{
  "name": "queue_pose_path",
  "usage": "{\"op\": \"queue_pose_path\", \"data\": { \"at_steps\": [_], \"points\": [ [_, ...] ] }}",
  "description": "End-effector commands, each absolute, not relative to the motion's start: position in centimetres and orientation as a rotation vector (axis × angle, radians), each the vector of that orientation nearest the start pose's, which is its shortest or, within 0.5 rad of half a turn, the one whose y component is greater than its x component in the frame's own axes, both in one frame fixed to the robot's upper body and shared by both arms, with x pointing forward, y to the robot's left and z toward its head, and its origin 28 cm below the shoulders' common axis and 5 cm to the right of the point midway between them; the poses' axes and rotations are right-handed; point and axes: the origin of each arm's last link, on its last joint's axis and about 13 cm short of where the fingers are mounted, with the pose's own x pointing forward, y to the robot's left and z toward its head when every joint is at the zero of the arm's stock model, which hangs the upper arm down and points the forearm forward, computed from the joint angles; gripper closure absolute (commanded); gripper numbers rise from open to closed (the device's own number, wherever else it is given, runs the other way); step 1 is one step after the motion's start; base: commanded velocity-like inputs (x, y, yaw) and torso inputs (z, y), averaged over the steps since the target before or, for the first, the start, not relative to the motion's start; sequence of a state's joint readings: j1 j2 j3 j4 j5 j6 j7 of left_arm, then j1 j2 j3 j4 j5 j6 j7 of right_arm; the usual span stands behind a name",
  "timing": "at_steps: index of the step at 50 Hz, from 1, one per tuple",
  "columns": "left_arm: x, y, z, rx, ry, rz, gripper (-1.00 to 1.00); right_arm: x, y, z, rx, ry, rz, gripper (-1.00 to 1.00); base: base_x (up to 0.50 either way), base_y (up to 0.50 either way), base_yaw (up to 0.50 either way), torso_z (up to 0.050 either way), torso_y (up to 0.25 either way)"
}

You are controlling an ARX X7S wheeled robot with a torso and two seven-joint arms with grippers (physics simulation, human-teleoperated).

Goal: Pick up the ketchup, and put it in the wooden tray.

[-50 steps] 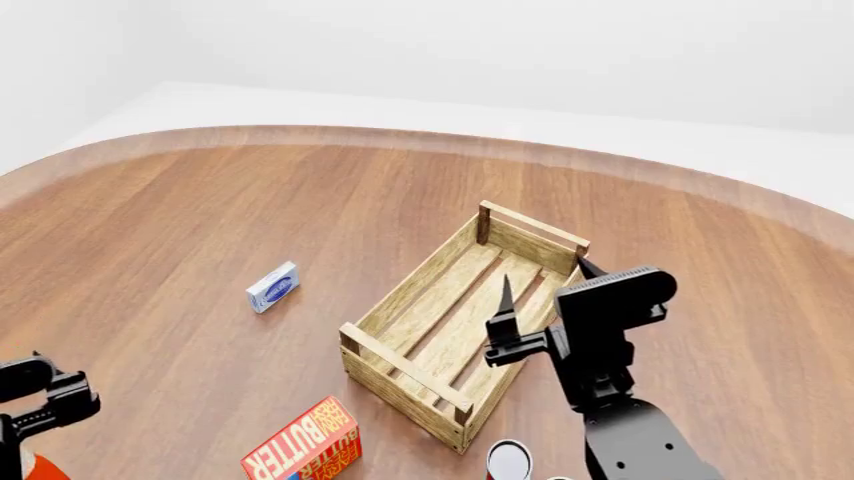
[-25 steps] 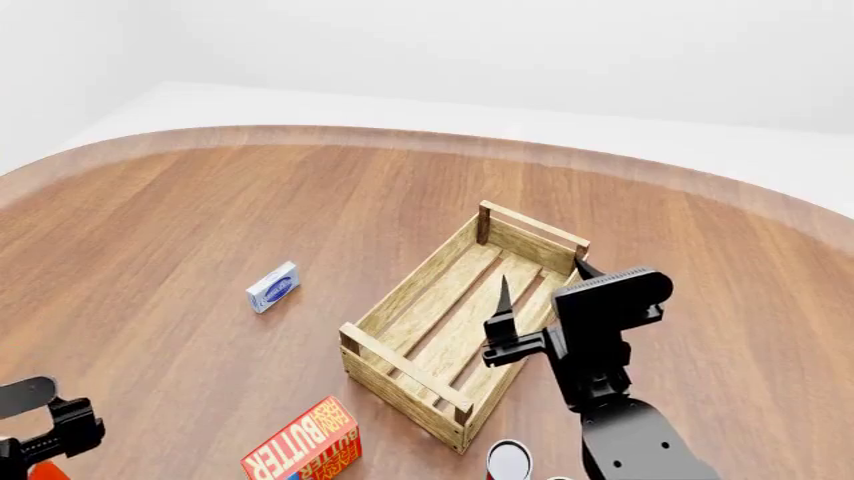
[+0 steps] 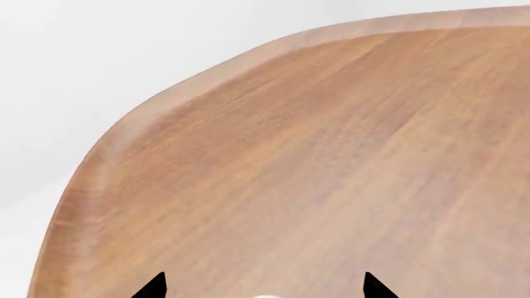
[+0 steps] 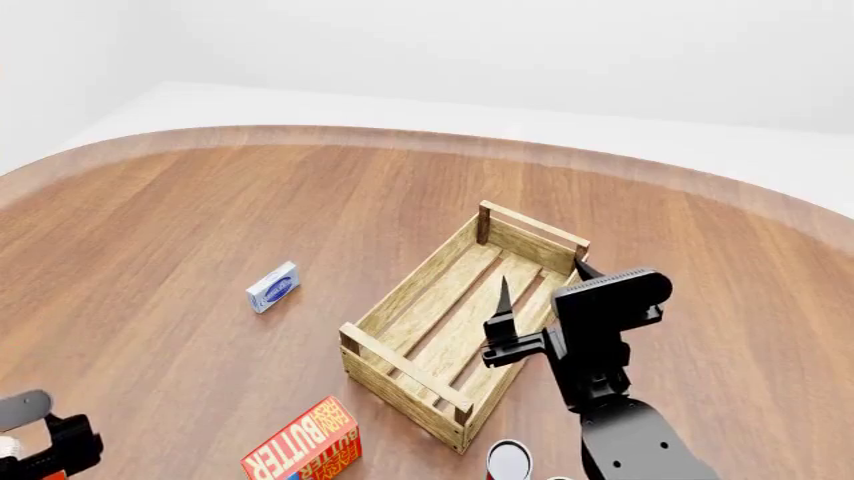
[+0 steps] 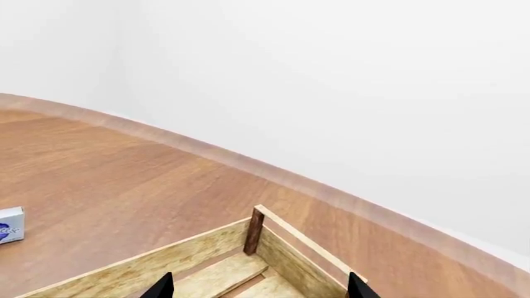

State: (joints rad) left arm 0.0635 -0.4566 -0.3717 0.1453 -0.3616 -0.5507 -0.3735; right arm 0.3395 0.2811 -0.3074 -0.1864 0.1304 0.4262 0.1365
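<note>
Of the ketchup a sliver of its white cap (image 3: 265,296) shows, at the edge of the left wrist view between my left gripper's fingertips. Its orange-red body is mostly out of view. My left gripper (image 3: 265,287) is open, with the jaws wide apart, low at the near left corner of the head view (image 4: 47,440). The wooden tray (image 4: 400,300), a pale slatted crate, sits mid-table and holds nothing. My right gripper (image 4: 543,272) is open and empty, and it hovers over the tray's right side. The right wrist view shows the tray's far corner post (image 5: 253,231) beyond the right gripper (image 5: 258,287).
A red-and-orange butter box (image 4: 304,445) lies near the tray's near left corner. A small blue-and-white box (image 4: 272,287) lies left of the tray and also shows in the right wrist view (image 5: 10,225). A short can (image 4: 507,461) stands by the tray's near corner, beside my right arm.
My left gripper has sunk towards the near left corner of the head view, and the red bottle under it has almost dropped from sight. The right arm has barely moved.
</note>
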Motion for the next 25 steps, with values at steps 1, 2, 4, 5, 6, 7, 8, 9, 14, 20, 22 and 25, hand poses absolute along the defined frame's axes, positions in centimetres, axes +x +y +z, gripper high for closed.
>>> {"op": "queue_pose_path", "data": {
  "at_steps": [1, 2, 4, 5, 6, 7, 8, 9, 14, 20, 22, 25],
  "points": [
    [17.0, 37.0, 4.9, 0.082, 0.361, 0.675, -1.0, 26.9, -10.2, 9.6, -0.234, -0.048, 0.132, -1.0, 0.0, 0.0, 0.0, 0.0, 0.0],
    [16.9, 37.0, 4.9, 0.075, 0.37, 0.675, -1.0, 26.9, -10.2, 9.5, -0.234, -0.047, 0.132, -1.0, 0.0, 0.0, 0.0, 0.0, 0.0],
    [16.8, 37.0, 4.8, 0.07, 0.38, 0.674, -1.0, 27.0, -10.2, 9.5, -0.234, -0.047, 0.131, -1.0, 0.0, 0.0, 0.0, 0.0, 0.0],
    [16.7, 37.0, 4.8, 0.069, 0.383, 0.675, -1.0, 27.0, -10.2, 9.5, -0.234, -0.047, 0.132, -1.0, 0.0, 0.0, 0.0, 0.0, 0.0],
    [16.7, 36.9, 4.7, 0.068, 0.386, 0.675, -1.0, 27.0, -10.2, 9.5, -0.234, -0.047, 0.132, -1.0, 0.0, 0.0, 0.0, 0.0, 0.0],
    [16.6, 36.9, 4.7, 0.067, 0.389, 0.675, -1.0, 27.0, -10.2, 9.5, -0.234, -0.047, 0.132, -1.0, 0.0, 0.0, 0.0, 0.0, 0.0],
    [16.6, 36.9, 4.7, 0.066, 0.393, 0.675, -1.0, 27.0, -10.2, 9.5, -0.234, -0.047, 0.132, -1.0, 0.0, 0.0, 0.0, 0.0, 0.0],
    [16.5, 37.0, 4.7, 0.065, 0.397, 0.676, -1.0, 27.0, -10.2, 9.5, -0.234, -0.047, 0.132, -1.0, 0.0, 0.0, 0.0, 0.0, 0.0],
    [16.5, 37.0, 4.5, 0.059, 0.412, 0.681, -1.0, 27.1, -10.2, 9.5, -0.234, -0.047, 0.13, -1.0, 0.0, 0.0, 0.0, 0.0, 0.0],
    [16.4, 37.2, 4.2, 0.058, 0.426, 0.69, -1.0, 27.0, -10.2, 9.4, -0.233, -0.046, 0.129, -1.0, 0.0, 0.0, 0.0, 0.0, 0.0],
    [16.4, 37.2, 4.1, 0.057, 0.43, 0.694, -1.0, 27.0, -10.2, 9.4, -0.233, -0.046, 0.128, -1.0, 0.0, 0.0, 0.0, 0.0, 0.0],
    [16.4, 37.2, 3.9, 0.055, 0.437, 0.7, -1.0, 27.0, -10.3, 9.4, -0.233, -0.045, 0.128, -1.0, 0.0, 0.0, 0.0, 0.0, 0.0]
  ]
}}
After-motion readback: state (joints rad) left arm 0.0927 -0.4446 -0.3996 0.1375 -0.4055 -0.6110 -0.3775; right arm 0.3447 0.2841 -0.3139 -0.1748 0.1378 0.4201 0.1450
